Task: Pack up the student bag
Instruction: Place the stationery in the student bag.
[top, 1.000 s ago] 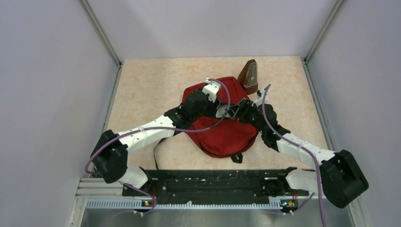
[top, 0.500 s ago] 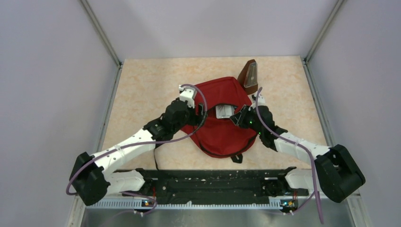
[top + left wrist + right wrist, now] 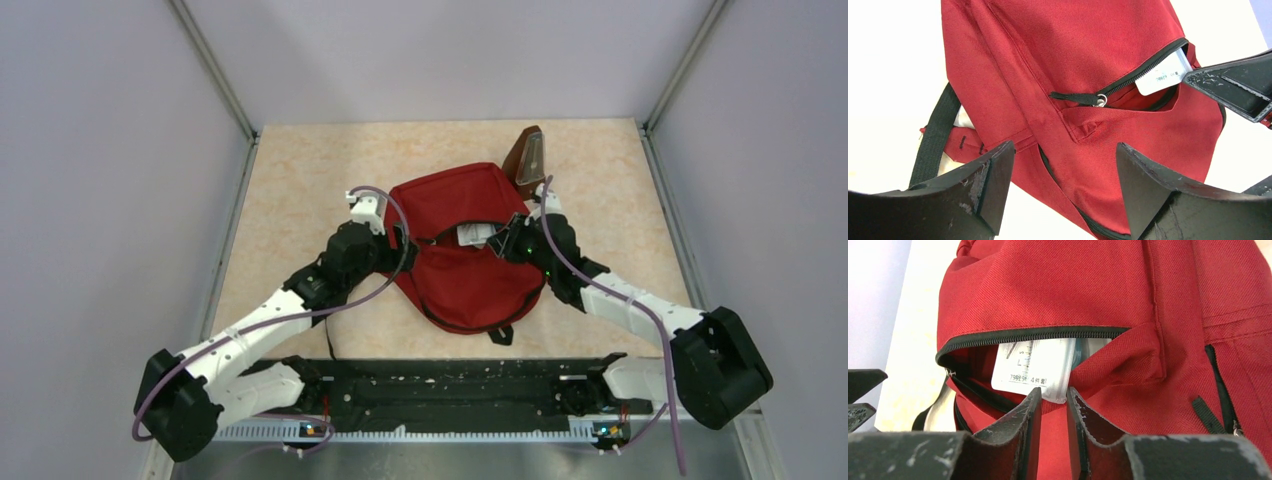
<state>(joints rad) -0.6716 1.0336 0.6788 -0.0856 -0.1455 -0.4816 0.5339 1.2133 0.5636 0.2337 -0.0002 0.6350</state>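
Right wrist | student bag (image 3: 1088, 295) red | front pocket (image 3: 1118, 357) unzipped | white packet (image 3: 1035, 370) protruding

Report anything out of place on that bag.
A white packet sticks half out past the bag's open zipper, with its label showing, so it is not yet packed. The right pincer sits at the packet's lower edge. Nothing else looks odd.

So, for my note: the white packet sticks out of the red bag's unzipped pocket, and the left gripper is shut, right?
No: the left gripper is open, jaws wide apart, per the left wrist view. The white packet does stick out of the red bag's unzipped pocket.
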